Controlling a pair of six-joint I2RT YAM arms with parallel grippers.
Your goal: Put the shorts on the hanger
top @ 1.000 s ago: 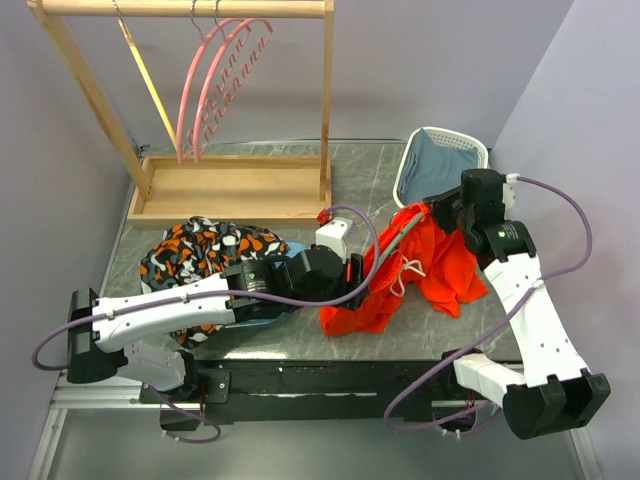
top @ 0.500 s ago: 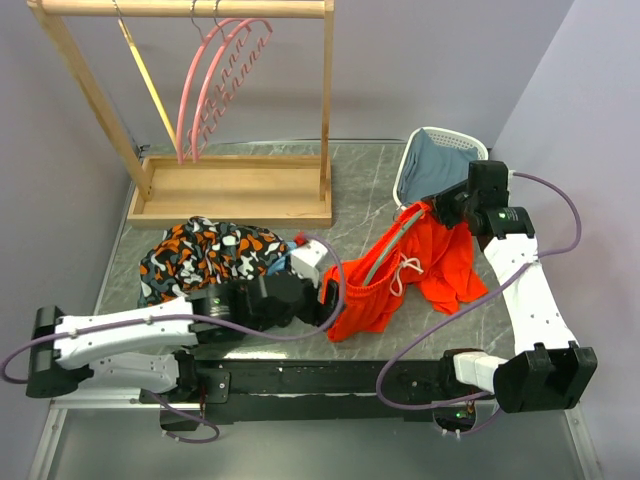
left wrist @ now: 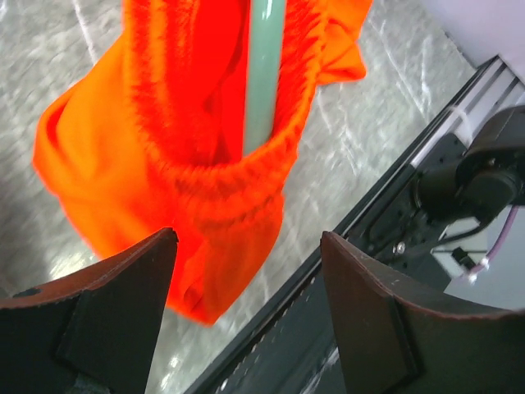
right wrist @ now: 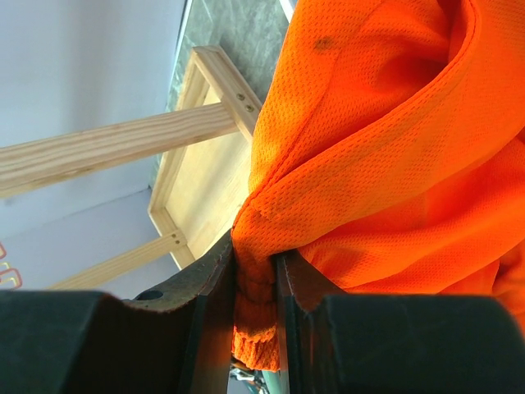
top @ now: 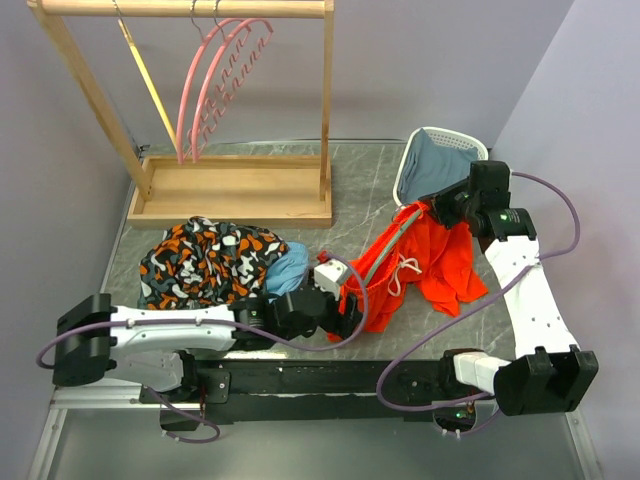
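**A:** How far along is this?

**B:** Partway, I'd judge. The bright orange-red mesh fabric shorts [top: 440, 265] lie bunched on the grey marbled surface [top: 360, 190], right of centre, with their far end lifted. One arm of the teal-green plastic hanger [left wrist: 264, 74] runs down inside the elastic waistband. Most of the rest of the hanger is hidden by cloth.

**A:** And the claws?

**B:** The right claw [right wrist: 256, 271] is pinched narrow on a fold of the shorts at the raised end. Whether it grips the hanger too, I cannot tell. The left claw [left wrist: 246, 271] stands wide and empty, just short of the waistband's lower edge.

**A:** What's left?

**B:** Probably drawing the waistband across both arms so the shorts sit square.

**A:** Containers?

**B:** A white slotted plastic basket [top: 404, 180] at the far right holds a blue garment [top: 435, 165]. Two pink arched hangers [top: 210, 90] dangle over the shallow wooden tray [top: 230, 190] at the rack's foot.
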